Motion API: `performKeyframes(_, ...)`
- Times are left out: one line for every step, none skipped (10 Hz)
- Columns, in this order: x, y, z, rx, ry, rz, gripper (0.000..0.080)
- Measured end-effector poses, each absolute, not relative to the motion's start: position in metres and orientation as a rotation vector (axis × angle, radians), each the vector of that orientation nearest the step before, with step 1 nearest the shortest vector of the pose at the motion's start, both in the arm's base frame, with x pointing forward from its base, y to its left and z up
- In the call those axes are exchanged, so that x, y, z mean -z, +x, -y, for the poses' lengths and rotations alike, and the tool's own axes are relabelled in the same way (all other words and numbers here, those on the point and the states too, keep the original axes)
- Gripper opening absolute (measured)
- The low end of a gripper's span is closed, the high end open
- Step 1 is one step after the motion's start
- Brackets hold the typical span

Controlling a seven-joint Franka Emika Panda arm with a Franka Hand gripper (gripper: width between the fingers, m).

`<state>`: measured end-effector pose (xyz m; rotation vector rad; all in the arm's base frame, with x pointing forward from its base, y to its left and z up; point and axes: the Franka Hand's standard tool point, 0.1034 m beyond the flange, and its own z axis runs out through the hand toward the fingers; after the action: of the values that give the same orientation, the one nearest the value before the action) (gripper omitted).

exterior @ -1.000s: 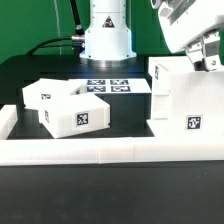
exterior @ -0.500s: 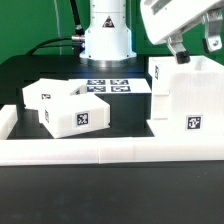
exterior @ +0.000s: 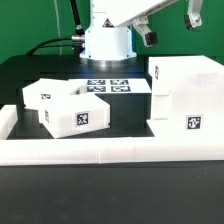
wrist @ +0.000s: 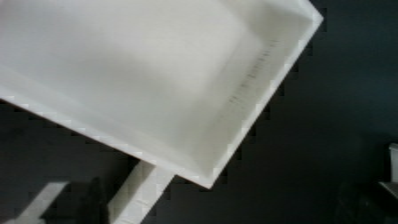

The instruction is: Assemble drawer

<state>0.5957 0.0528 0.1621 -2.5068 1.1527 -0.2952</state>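
The tall white drawer housing stands upright at the exterior view's right, with a tag on its front. Two smaller white trays sit together at the exterior view's left, both tagged. My gripper is high above the housing's left part, clear of it, with the fingers spread apart and nothing between them. In the wrist view the housing fills most of the picture as a broad white face seen from above. My fingertips show at the lower left and lower right edges there.
A long low white rail runs along the front and up the left side; it also shows in the wrist view. The marker board lies behind the trays. The robot base stands at the back.
My gripper has let go of the housing's top edge and risen up and toward the exterior view's left. The housing and trays have stayed in place.
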Motion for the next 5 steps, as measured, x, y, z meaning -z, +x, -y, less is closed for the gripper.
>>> performKeyframes(-0.162, 0.596, -0.053, 0.294, -2.507, -1.154, 0.0649)
performKeyframes(-0.161, 0.596, -0.052, 0.306, -2.538, -1.098, 0.0649)
performKeyframes(-0.161, 0.594, -0.052, 0.328, -2.642, -0.918, 0.0649)
performKeyframes(-0.160, 0.591, -0.048, 0.352, -2.771, -0.683, 0.0649)
performKeyframes(-0.160, 0.590, -0.039, 0.386, -2.872, -0.424, 0.0649)
